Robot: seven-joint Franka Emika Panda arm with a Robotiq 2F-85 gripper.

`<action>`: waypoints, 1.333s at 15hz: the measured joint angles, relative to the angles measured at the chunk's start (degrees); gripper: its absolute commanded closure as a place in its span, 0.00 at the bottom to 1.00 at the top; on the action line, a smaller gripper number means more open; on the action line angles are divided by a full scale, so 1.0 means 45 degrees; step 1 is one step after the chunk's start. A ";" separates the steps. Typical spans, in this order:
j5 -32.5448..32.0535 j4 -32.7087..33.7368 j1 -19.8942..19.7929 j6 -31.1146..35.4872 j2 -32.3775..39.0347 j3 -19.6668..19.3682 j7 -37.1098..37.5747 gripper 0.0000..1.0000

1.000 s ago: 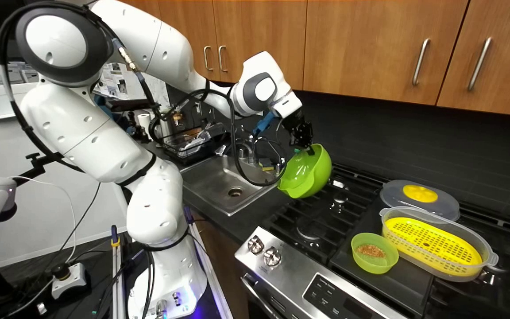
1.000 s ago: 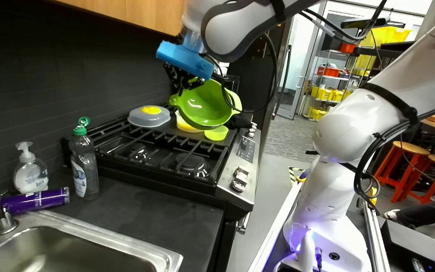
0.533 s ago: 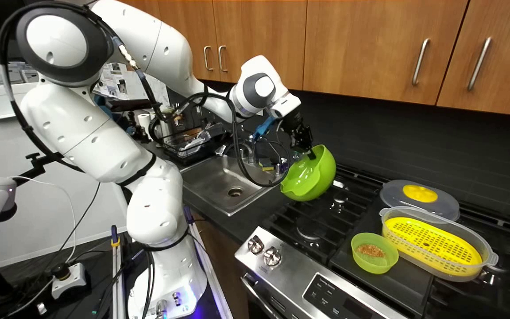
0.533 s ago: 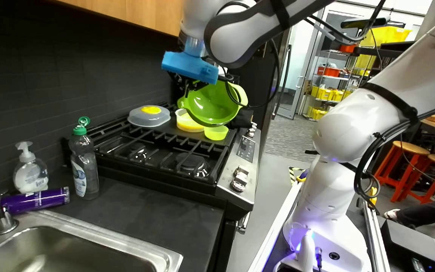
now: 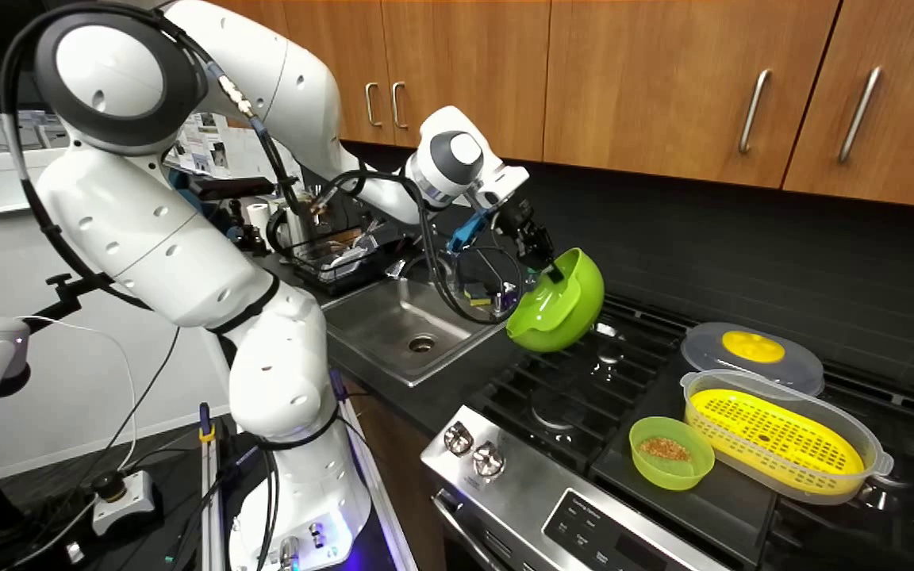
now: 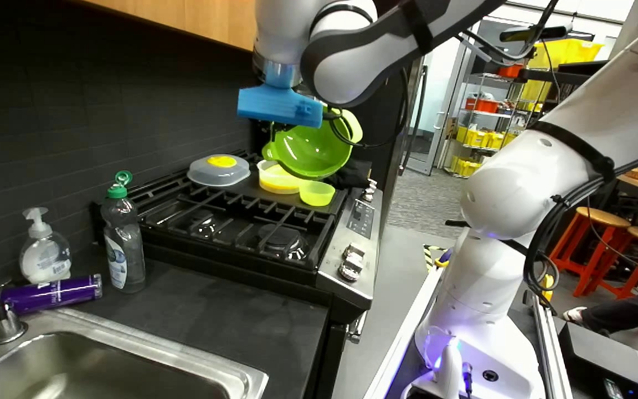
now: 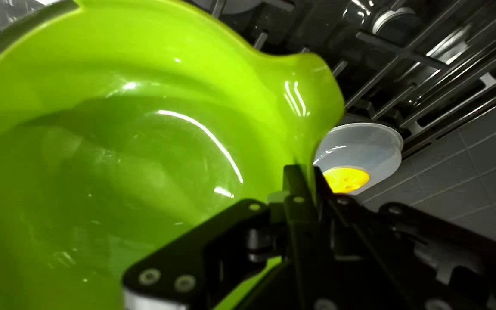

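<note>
My gripper is shut on the rim of a bright green bowl, one finger inside the wall and one outside, near a flared lip. In both exterior views the bowl hangs in the air over the stove's sink-side end. It is tipped on its side, its mouth turned towards the sink and the arm's base. No contents show in its glossy inside. In an exterior view a blue wrist piece hides most of the gripper. A clear lid with a yellow centre appears beyond the fingers in the wrist view.
On the stove stand a small green cup of brown grains and a clear tray with a yellow perforated insert. The sink, a dish-soap bottle and a pump bottle are alongside. Wooden cabinets hang above.
The bowl has shifted slightly, rightward in both exterior views, and turned a little in the grip of my gripper. The blue wrist piece is lower and more level. The grip has stayed shut.
</note>
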 measured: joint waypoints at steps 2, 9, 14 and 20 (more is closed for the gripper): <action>-0.0362 0.0076 0.0291 -0.0102 0.0145 0.0000 -0.0040 0.99; -0.0944 0.0425 0.1332 -0.0115 0.0901 -0.0253 -0.0562 0.99; -0.1650 0.0741 0.1750 0.0157 0.1530 -0.0508 -0.1282 0.99; -0.2582 0.0793 0.1978 0.1271 0.2189 -0.0730 -0.1313 0.99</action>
